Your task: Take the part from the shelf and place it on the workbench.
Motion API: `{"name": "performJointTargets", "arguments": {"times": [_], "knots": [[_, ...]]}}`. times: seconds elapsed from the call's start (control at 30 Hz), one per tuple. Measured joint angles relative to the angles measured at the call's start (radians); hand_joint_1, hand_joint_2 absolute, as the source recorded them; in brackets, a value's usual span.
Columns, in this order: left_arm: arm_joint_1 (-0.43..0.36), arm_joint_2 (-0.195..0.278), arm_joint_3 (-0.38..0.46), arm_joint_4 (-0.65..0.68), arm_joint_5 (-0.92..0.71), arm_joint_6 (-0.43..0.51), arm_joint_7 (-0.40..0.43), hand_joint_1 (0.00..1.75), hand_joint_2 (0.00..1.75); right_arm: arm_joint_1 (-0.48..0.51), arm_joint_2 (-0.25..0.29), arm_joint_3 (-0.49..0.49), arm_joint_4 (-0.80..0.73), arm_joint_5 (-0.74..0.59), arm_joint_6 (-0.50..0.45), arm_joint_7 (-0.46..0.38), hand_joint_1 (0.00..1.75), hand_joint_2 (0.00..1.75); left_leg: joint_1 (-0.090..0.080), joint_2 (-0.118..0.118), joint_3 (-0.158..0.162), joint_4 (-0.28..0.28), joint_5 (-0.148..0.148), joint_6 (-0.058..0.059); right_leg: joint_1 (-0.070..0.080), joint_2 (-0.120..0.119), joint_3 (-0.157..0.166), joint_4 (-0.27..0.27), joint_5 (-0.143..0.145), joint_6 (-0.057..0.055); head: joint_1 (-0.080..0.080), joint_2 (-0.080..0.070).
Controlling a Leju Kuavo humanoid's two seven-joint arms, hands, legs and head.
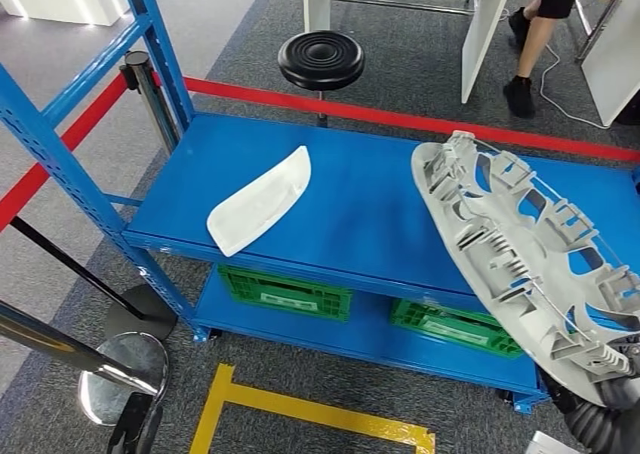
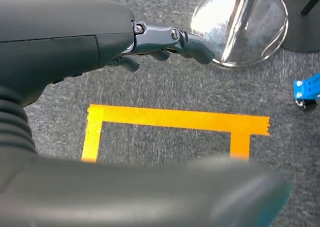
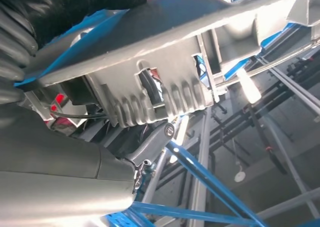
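Part [image 1: 521, 254], a large grey ribbed panel, is gripped at its near end by the right hand [image 1: 604, 374] and tilts up over the right of the blue shelf [image 1: 362, 199]. Left hand [image 2: 166, 42] hangs over the floor, fingers extended, holding nothing.

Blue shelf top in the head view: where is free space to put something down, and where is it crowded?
The blue shelf is bare between the white curved part and the grey ribbed part, and along the back edge near the red barrier tape. It is crowded at the right end, where the right hand holds the grey part over the surface.
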Motion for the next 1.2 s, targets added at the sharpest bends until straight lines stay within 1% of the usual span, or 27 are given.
{"name": "performJointTargets", "arguments": {"times": [0.03, 0.07, 0.1, 0.17, 0.2, 0.3, 0.33, 0.4, 0.47, 0.5, 0.53, 0.57, 0.63, 0.67, 0.7, 0.73, 0.8, 0.83, 0.87, 0.9, 0.97, 1.0, 1.03, 1.07, 1.1, 1.13, 1.2], "knots": [[0.0, 0.0, 0.001, 0.0, 0.0, 0.002, 0.001, 0.0, 0.0, 0.001, -0.001, 0.0, 0.001, 0.0, 0.0, 0.002, 1.75, 1.75, 0.001, 0.0, -0.002, 0.004, -0.002, -0.002, -0.001, 0.0, -0.004, 0.007, 0.011, 0.001, 0.0, 0.0], [0.0, -0.001, 0.001, 0.0, 0.0, 0.004, 0.001, 0.0, 0.0, 0.001, -0.002, 0.0, 0.002, 0.0, 0.0, 0.004, 1.75, 1.75, 0.002, -0.001, -0.003, 0.01, -0.004, -0.007, -0.003, -0.001, 0.01, -0.025, 0.04, 0.002, 0.0, 0.0], [0.0, -0.001, 0.001, 0.0, -0.001, 0.006, 0.002, 0.0, 0.0, 0.001, -0.002, 0.0, 0.002, 0.0, 0.0, 0.004, 1.75, 1.75, 0.004, -0.002, -0.004, 0.018, -0.009, -0.013, -0.005, -0.002, 0.039, -0.088, 0.075, 0.003, 0.0, 0.0], [-0.001, 0.0, 0.001, 0.0, -0.001, 0.007, 0.002, 0.0, 0.0, -0.001, -0.004, 0.0, 0.003, 0.0, 0.0, 0.005, 1.75, 1.75, 0.004, -0.005, -0.013, 0.038, -0.018, -0.028, -0.004, -0.002, 0.093, -0.195, 0.111, -0.001, 0.002, 0.0], [-0.001, 0.001, 0.002, 0.0, -0.001, 0.008, 0.002, 0.0, 0.0, -0.001, -0.005, 0.0, 0.003, 0.001, 0.0, 0.005, 1.75, 1.75, 0.002, -0.005, -0.021, 0.047, -0.021, -0.034, -0.003, -0.001, 0.104, -0.219, 0.111, -0.005, 0.002, 0.0], [-0.002, 0.001, 0.002, 0.0, -0.002, 0.008, 0.002, 0.0, 0.0, 0.001, -0.006, 0.0, 0.003, 0.001, 0.0, 0.007, 1.75, 1.75, 0.003, -0.006, -0.037, 0.06, -0.02, -0.05, -0.001, 0.002, 0.097, -0.22, 0.112, -0.024, -0.002, 0.0], [-0.002, 0.0, 0.002, 0.0, -0.002, 0.008, 0.002, 0.0, 0.0, 0.001, -0.006, 0.0, 0.003, 0.001, 0.0, 0.008, 1.75, 1.75, 0.005, -0.007, -0.041, 0.069, -0.032, -0.056, -0.001, 0.002, 0.094, -0.221, 0.116, -0.031, -0.003, 0.0], [-0.003, 0.001, 0.002, 0.0, -0.002, 0.008, 0.002, 0.0, 0.0, -0.001, -0.006, 0.0, 0.003, 0.002, 0.0, 0.008, 1.75, 1.75, 0.01, -0.01, -0.066, 0.139, -0.091, -0.069, -0.004, 0.0, 0.085, -0.224, 0.125, -0.044, -0.006, 0.0], [-0.003, 0.001, 0.003, 0.0, -0.002, 0.008, 0.002, 0.0, 0.0, -0.002, -0.006, 0.0, 0.003, 0.002, 0.0, 0.01, 1.75, 1.75, 0.015, -0.011, -0.111, 0.265, -0.166, -0.078, -0.003, 0.0, 0.072, -0.224, 0.134, -0.049, -0.007, 0.0], [-0.003, 0.001, 0.005, 0.0, -0.002, 0.008, 0.002, 0.0, 0.0, -0.002, -0.006, 0.0, 0.003, 0.002, 0.0, 0.01, 1.75, 1.75, 0.017, -0.011, -0.126, 0.315, -0.189, -0.08, -0.003, -0.001, 0.064, -0.223, 0.139, -0.05, -0.007, 0.0], [-0.003, 0.001, 0.007, 0.0, -0.002, 0.008, 0.002, 0.0, 0.0, -0.002, -0.006, 0.0, 0.003, 0.002, 0.0, 0.011, 1.75, 1.75, 0.018, -0.011, -0.127, 0.333, -0.192, -0.08, -0.003, 0.0, 0.057, -0.223, 0.145, -0.049, -0.007, 0.0], [-0.003, 0.001, 0.008, 0.0, -0.002, 0.008, 0.002, 0.0, 0.0, -0.002, -0.006, 0.0, 0.003, 0.003, 0.0, 0.012, 1.75, 1.75, 0.019, -0.011, -0.108, 0.31, -0.177, -0.079, -0.003, 0.0, 0.05, -0.223, 0.151, -0.048, -0.007, 0.0], [-0.004, 0.001, 0.011, 0.0, -0.002, 0.008, 0.002, 0.0, 0.0, -0.002, -0.006, 0.0, 0.003, 0.003, 0.0, 0.012, 1.75, 1.75, 0.02, -0.014, -0.025, 0.169, -0.115, -0.074, -0.003, 0.002, 0.04, -0.223, 0.163, -0.042, -0.007, 0.0], [-0.006, 0.001, 0.012, 0.0, -0.002, 0.008, 0.002, 0.0, 0.0, -0.002, -0.006, 0.0, 0.003, 0.003, 0.0, 0.013, 1.75, 1.75, 0.018, -0.016, 0.015, 0.095, -0.091, -0.071, -0.003, 0.002, 0.036, -0.223, 0.169, -0.036, -0.007, 0.0], [-0.007, 0.001, 0.013, 0.0, -0.002, 0.008, 0.002, 0.0, 0.0, -0.002, -0.006, 0.0, 0.003, 0.003, 0.0, 0.013, 1.75, 1.75, 0.016, -0.019, 0.039, 0.047, -0.077, -0.068, -0.002, 0.002, 0.034, -0.224, 0.175, -0.03, -0.007, 0.0], [-0.008, 0.001, 0.014, 0.0, -0.002, 0.008, 0.002, 0.0, 0.0, -0.003, -0.006, 0.0, 0.003, 0.003, 0.0, 0.013, 1.75, 1.75, 0.014, -0.022, 0.048, 0.025, -0.073, -0.064, -0.002, 0.002, 0.033, -0.226, 0.182, -0.023, -0.007, 0.0], [-0.007, 0.001, 0.016, 0.0, -0.002, 0.008, 0.002, 0.0, 0.0, -0.003, -0.006, 0.0, 0.003, 0.003, 0.0, 0.013, 1.75, 1.75, 0.01, -0.023, 0.037, 0.024, -0.06, -0.053, -0.004, 0.001, 0.031, -0.233, 0.198, -0.008, -0.006, 0.0], [-0.006, 0.001, 0.017, 0.0, -0.002, 0.008, 0.002, 0.0, 0.0, -0.002, -0.006, 0.0, 0.003, 0.003, 0.0, 0.013, 1.75, 1.75, 0.01, -0.021, 0.031, 0.023, -0.051, -0.046, -0.005, 0.002, 0.028, -0.232, 0.194, -0.003, -0.005, 0.0], [-0.007, 0.001, 0.018, 0.0, -0.002, 0.008, 0.002, 0.0, 0.0, -0.002, -0.007, 0.0, 0.003, 0.003, 0.0, 0.013, 1.75, 1.75, 0.011, -0.019, 0.021, 0.02, -0.04, -0.038, -0.006, 0.002, 0.02, -0.22, 0.174, 0.001, -0.004, 0.0], [-0.008, 0.001, 0.018, 0.0, -0.003, 0.008, 0.002, 0.0, 0.0, -0.003, -0.008, 0.0, 0.003, 0.003, 0.0, 0.013, 1.75, 1.75, 0.012, -0.016, 0.01, 0.018, -0.028, -0.031, -0.006, 0.002, 0.008, -0.19, 0.135, 0.003, -0.002, 0.0], [-0.008, 0.0, 0.018, 0.0, -0.003, 0.008, 0.002, 0.0, 0.0, -0.004, -0.009, 0.001, 0.003, 0.002, 0.0, 0.013, 1.75, 1.75, 0.008, -0.013, -0.016, 0.02, -0.009, -0.02, -0.005, 0.001, -0.021, -0.075, 0.032, 0.005, 0.001, 0.0], [-0.008, 0.0, 0.019, 0.0, -0.003, 0.008, 0.002, 0.0, 0.0, -0.004, -0.009, 0.001, 0.003, 0.002, 0.0, 0.013, 1.75, 1.75, 0.006, -0.011, -0.03, 0.022, 0.0, -0.017, -0.004, 0.001, -0.029, -0.014, -0.003, 0.005, 0.001, 0.0], [-0.009, 0.001, 0.019, 0.0, -0.003, 0.008, 0.002, 0.0, 0.0, -0.003, -0.009, 0.001, 0.003, 0.002, 0.0, 0.014, 1.75, 1.75, 0.003, -0.01, -0.045, 0.024, 0.009, -0.015, -0.002, 0.001, -0.028, 0.028, -0.014, 0.004, 0.001, 0.0], [-0.009, 0.001, 0.019, 0.0, -0.003, 0.008, 0.002, 0.0, 0.0, -0.003, -0.01, 0.002, 0.003, 0.002, 0.0, 0.014, 1.75, 1.75, 0.0, -0.009, -0.059, 0.027, 0.017, -0.014, 0.0, 0.001, -0.012, 0.039, -0.004, 0.002, 0.001, 0.0], [-0.009, 0.001, 0.019, 0.0, -0.004, 0.008, 0.002, 0.0, 0.0, -0.004, -0.011, 0.002, 0.003, 0.002, 0.0, 0.015, 1.75, 1.75, -0.003, -0.009, -0.071, 0.03, 0.025, -0.014, 0.004, 0.001, 0.021, 0.014, 0.023, -0.003, 0.001, 0.0], [-0.009, 0.001, 0.019, 0.0, -0.006, 0.008, 0.002, 0.0, 0.0, -0.006, -0.013, 0.002, 0.003, 0.003, 0.0, 0.015, 1.75, 1.75, -0.004, -0.009, -0.081, 0.034, 0.031, -0.015, 0.008, 0.001, 0.068, -0.041, 0.051, -0.011, 0.001, 0.0], [-0.01, 0.0, 0.019, 0.0, -0.01, 0.008, 0.002, 0.0, 0.0, -0.012, -0.014, 0.002, 0.003, 0.004, 0.0, 0.016, 1.75, 1.75, -0.009, -0.008, -0.096, 0.042, 0.043, -0.019, 0.018, -0.002, 0.173, -0.183, 0.067, -0.028, 0.0, 0.0]]}}
